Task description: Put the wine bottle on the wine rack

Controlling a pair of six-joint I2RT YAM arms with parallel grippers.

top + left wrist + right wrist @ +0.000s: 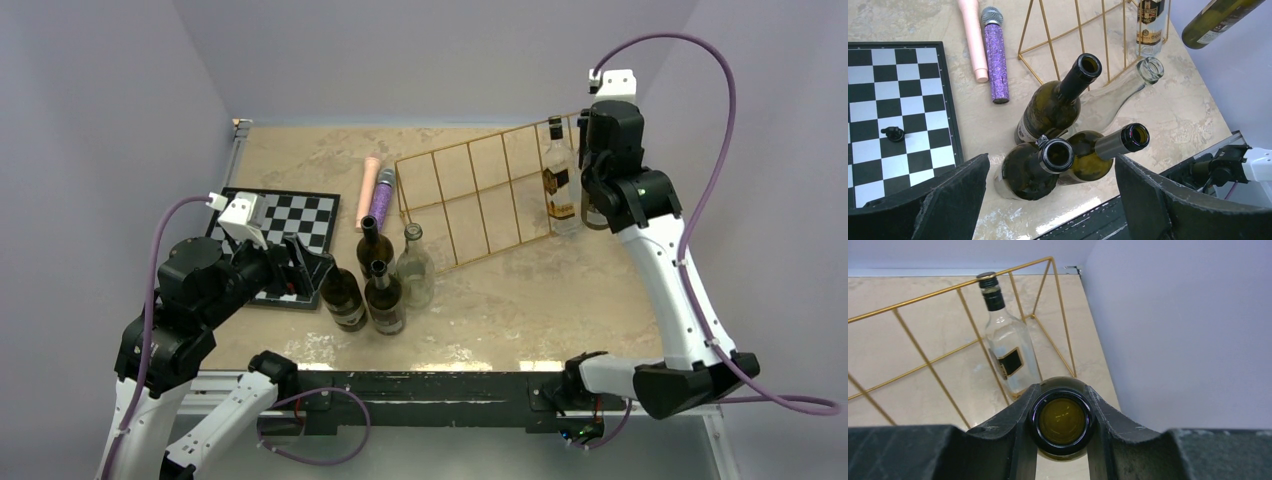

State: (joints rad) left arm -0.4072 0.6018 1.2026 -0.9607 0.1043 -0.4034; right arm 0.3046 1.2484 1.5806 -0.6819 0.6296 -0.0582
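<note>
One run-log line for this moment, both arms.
right gripper: shut on wine bottle neck, aloft near wine rack | left gripper: open over standing bottles | racked: not yet

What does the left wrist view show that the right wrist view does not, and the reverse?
Only left wrist: the chessboard, a purple microphone and a group of four open bottles. Only right wrist: the right hand gripping the dark wine bottle at its neck. Both: the gold wire rack, the clear labelled bottle and that dark bottle.
</note>
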